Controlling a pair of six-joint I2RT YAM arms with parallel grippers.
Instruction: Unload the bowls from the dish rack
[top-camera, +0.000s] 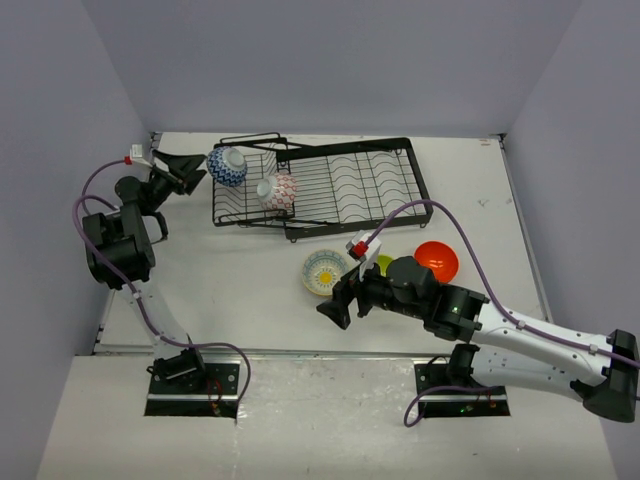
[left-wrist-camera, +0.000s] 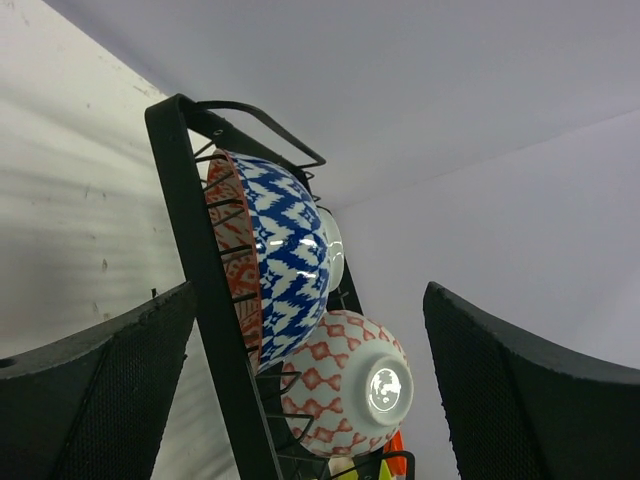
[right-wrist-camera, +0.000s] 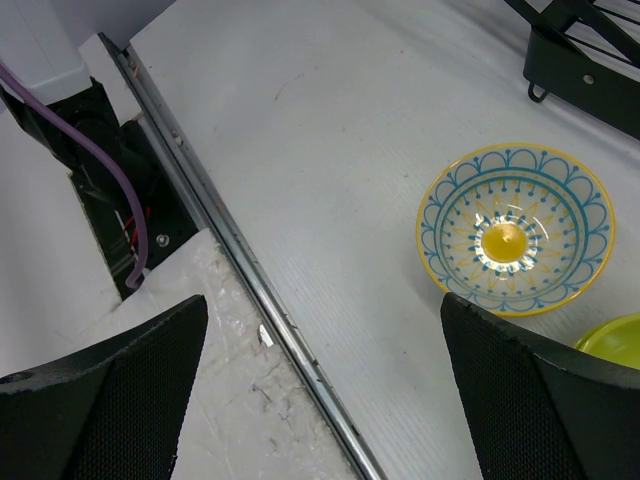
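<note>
The black wire dish rack (top-camera: 350, 185) lies at the back of the table. A blue-patterned bowl (top-camera: 227, 166) and a red-and-white patterned bowl (top-camera: 277, 191) stand on edge at its left end; both show in the left wrist view (left-wrist-camera: 285, 255) (left-wrist-camera: 345, 385). My left gripper (top-camera: 193, 166) is open and empty, just left of the blue bowl. The cream bowl with a yellow centre (top-camera: 324, 271) (right-wrist-camera: 515, 228), a lime green bowl (top-camera: 383, 264) and an orange bowl (top-camera: 437, 261) sit on the table in front of the rack. My right gripper (top-camera: 337, 303) is open and empty beside the cream bowl.
The table's metal front edge (right-wrist-camera: 250, 290) runs under my right gripper. Grey walls close in the table at the left, back and right. A purple cable (top-camera: 400, 215) arcs over the rack's right front corner.
</note>
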